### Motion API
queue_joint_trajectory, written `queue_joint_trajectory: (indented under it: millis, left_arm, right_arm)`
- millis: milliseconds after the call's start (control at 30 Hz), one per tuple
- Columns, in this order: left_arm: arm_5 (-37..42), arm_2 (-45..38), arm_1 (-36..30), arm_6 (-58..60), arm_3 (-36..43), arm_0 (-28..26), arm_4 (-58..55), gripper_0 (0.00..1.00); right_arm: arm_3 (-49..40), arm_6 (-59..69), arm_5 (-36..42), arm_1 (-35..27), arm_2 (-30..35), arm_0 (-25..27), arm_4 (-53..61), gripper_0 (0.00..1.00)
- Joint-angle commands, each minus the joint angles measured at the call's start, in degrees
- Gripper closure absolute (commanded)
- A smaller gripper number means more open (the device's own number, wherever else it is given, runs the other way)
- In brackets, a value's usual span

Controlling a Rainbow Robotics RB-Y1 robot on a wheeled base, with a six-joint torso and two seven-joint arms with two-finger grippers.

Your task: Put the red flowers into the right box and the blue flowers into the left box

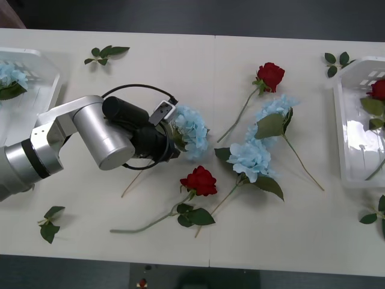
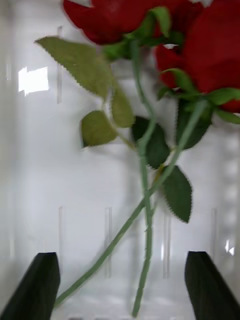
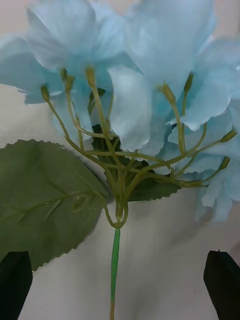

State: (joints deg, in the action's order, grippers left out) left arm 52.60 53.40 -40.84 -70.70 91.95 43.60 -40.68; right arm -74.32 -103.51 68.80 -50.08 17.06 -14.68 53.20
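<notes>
White tabletop lies before me, with flowers scattered on it and one box at each side. My left gripper is over a blue flower near the middle of the table; its two black fingers stand wide apart and hold nothing, and the thin green stem runs straight between them, with the pale head just beyond the tips and a big leaf toward one finger. To do this step well I would close on the stem just under the point where it branches, keep the stem centred, and try not to pinch the leaf, because a thin stem may slip or turn. The left box is well behind the jaws. My right gripper hangs over the right box, fingers wide apart and empty, two red flowers lying below in the box.
</notes>
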Motion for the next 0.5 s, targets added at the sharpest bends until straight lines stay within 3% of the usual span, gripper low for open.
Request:
queue_joint_trajectory:
  millis: [33, 200, 367, 500]
  left_arm:
    - [-0.7, 0.9, 0.0, -0.9, -0.1, 1.6, 1.4, 0.0]
    - [-1.2, 2.2, 0.6, -0.6, -0.3, 1.7, 2.3, 0.01]
    - [-1.2, 2.9, 1.6, -0.4, -1.3, 1.7, 2.8, 0.08]
    - [-1.4, 3.6, 2.6, -0.3, -2.8, 1.7, 4.4, 0.12]
  right_arm:
    - [-8.2, 1.3, 8.3, -1.6, 4.2, -4.0, 0.8, 0.0]
    - [-16.6, 1.8, 18.0, 0.7, 4.5, -6.1, 1.9, 0.0]
    - [-22.3, 1.3, 21.5, 6.3, 4.2, -7.1, 2.3, 0.0]
    - [-25.3, -0.2, 22.3, 9.2, 0.2, -8.5, 1.8, 0.0]
